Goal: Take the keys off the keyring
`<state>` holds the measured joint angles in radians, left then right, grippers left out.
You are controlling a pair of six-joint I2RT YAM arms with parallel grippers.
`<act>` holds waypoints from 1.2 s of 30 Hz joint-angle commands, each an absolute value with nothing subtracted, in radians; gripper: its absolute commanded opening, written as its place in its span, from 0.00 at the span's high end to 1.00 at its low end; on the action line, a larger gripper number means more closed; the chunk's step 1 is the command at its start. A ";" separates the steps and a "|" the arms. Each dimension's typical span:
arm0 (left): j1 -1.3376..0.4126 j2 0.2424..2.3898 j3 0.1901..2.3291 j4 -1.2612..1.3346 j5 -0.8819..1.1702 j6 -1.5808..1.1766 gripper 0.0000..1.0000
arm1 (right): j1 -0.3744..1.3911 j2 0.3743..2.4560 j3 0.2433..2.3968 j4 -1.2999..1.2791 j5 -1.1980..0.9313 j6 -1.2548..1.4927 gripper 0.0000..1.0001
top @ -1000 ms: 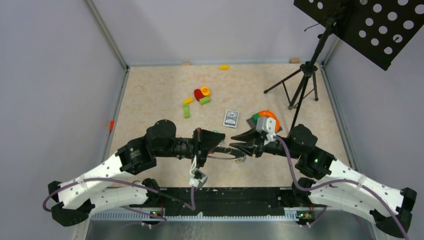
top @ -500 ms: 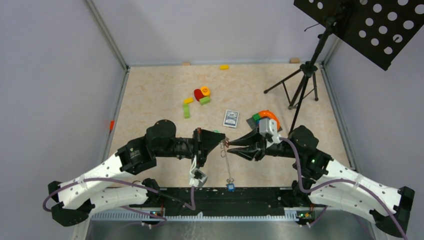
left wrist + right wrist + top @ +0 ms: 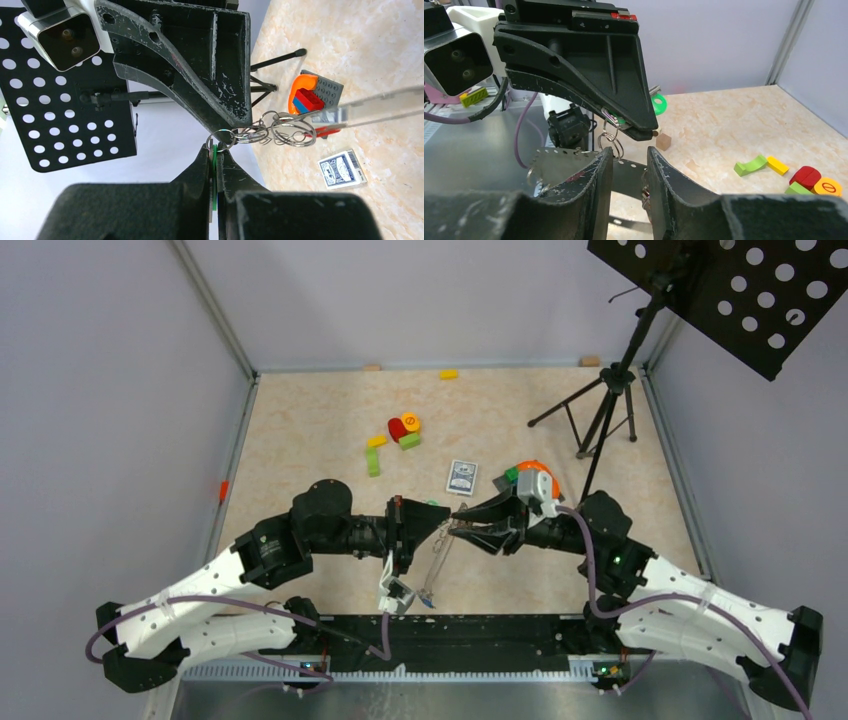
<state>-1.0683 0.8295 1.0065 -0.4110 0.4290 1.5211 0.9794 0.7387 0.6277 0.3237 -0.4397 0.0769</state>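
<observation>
Left tool (image 3: pixel 216 150) is clamping shut on a green tag (image 3: pixel 214 170), lifted over the worktop's (image 3: pixel 300 440) near edge. Right tool (image 3: pixel 629 154) is facing it tip to tip, jaws standing apart, a chain of small rings (image 3: pixel 272 132) at their tips. Keyring (image 3: pixel 437 565) is hanging below, a blue tag (image 3: pixel 427 602) at its bottom.

A playing-card box (image 3: pixel 461 477) lies on the table (image 3: pixel 300 420) just beyond the right hand (image 3: pixel 462 523). An orange arch block (image 3: pixel 535 469) is near this hand, on its far right side. Coloured blocks (image 3: pixel 402 430) lie well beyond the left hand (image 3: pixel 443 522), and a black tripod stand (image 3: pixel 600 415) stands far to the right.
</observation>
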 commanded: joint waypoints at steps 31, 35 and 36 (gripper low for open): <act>-1.068 0.799 1.013 -0.305 0.398 1.514 1.00 | 0.980 0.705 0.561 0.581 -0.419 0.241 1.00; -1.068 0.797 1.012 -0.304 0.390 1.515 1.00 | 0.981 0.697 0.527 0.655 -0.371 0.298 1.00; -1.068 0.797 1.012 -0.304 0.390 1.516 1.00 | 0.981 0.700 0.519 0.678 -0.360 0.312 1.00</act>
